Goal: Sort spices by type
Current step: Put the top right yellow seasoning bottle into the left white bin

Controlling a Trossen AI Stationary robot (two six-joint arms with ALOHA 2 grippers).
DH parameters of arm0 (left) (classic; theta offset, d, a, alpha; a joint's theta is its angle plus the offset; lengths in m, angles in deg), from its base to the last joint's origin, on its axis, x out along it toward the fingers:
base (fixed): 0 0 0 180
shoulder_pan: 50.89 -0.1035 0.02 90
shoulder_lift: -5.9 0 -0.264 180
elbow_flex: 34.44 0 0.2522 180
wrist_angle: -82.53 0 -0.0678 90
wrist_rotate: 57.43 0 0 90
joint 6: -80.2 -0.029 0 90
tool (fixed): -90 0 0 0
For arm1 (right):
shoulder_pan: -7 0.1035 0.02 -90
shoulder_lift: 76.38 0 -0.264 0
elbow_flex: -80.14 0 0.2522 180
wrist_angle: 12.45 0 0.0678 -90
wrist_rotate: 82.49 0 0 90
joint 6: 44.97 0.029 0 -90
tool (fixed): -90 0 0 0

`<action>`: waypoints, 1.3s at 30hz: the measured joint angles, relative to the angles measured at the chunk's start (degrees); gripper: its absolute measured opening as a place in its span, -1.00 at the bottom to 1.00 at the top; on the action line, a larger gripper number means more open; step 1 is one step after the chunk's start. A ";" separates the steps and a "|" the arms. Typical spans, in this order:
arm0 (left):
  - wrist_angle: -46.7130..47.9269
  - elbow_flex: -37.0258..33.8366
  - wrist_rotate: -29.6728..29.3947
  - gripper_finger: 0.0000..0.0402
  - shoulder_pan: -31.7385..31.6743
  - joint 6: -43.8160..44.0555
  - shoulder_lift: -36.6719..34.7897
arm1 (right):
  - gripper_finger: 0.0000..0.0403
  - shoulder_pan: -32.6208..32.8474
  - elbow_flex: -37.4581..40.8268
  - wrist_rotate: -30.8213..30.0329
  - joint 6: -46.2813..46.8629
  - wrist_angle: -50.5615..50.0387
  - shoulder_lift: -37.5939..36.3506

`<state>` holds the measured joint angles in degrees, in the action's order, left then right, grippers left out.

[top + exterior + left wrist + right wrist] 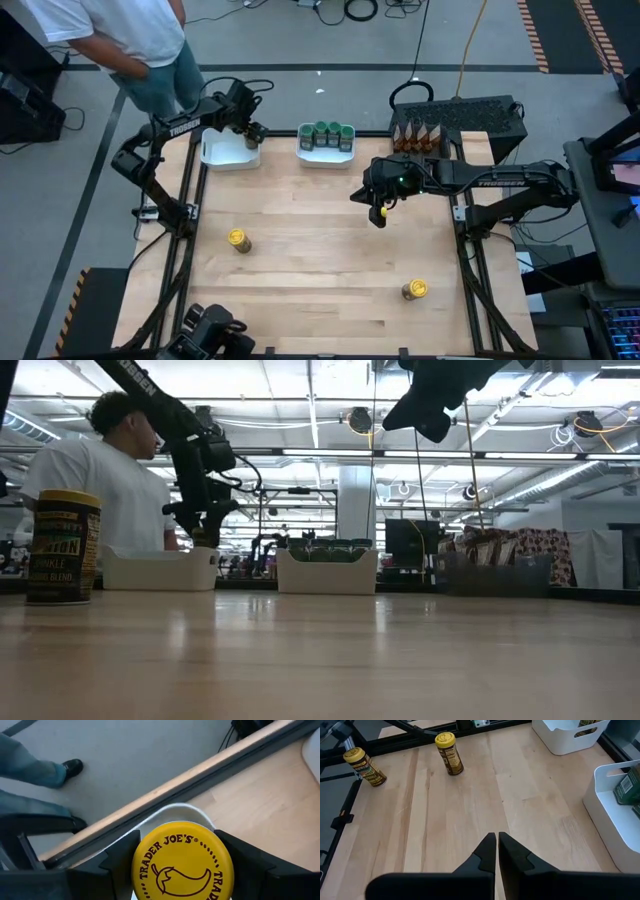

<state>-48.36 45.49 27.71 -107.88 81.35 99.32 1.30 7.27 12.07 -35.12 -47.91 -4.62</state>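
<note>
- While the left gripper (252,131) hangs over the left white tray (225,153) at the table's far edge, its fingers (117,865) clamp a yellow-lidded jar (182,862).
- Green-lidded jars (327,133) fill the middle tray (326,156); brown packets (418,135) stand just beside it in a dark bin.
- Two more yellow-lidded jars (238,240) (415,290) stand well apart on the bare wood.
- Right gripper (381,213) hovers mid-table, fingers (487,851) pressed together, holding nothing.
- A person (135,40) stands behind the left tray, partly cut off.
</note>
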 joint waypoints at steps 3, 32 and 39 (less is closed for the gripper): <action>-1.25 0.00 -0.11 0.17 0.00 0.00 0.02 | -1.00 0.00 0.00 -0.02 0.00 0.02 0.00; 0.24 0.00 0.09 0.27 0.12 -1.54 1.86 | -1.00 0.07 0.00 0.01 1.29 0.46 0.00; 0.35 0.02 0.09 0.53 0.12 -1.87 1.86 | -1.00 0.07 0.00 0.01 1.23 0.46 0.00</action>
<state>-48.01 45.51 27.80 -107.76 79.48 101.18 1.37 7.27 12.07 -33.89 -47.45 -4.62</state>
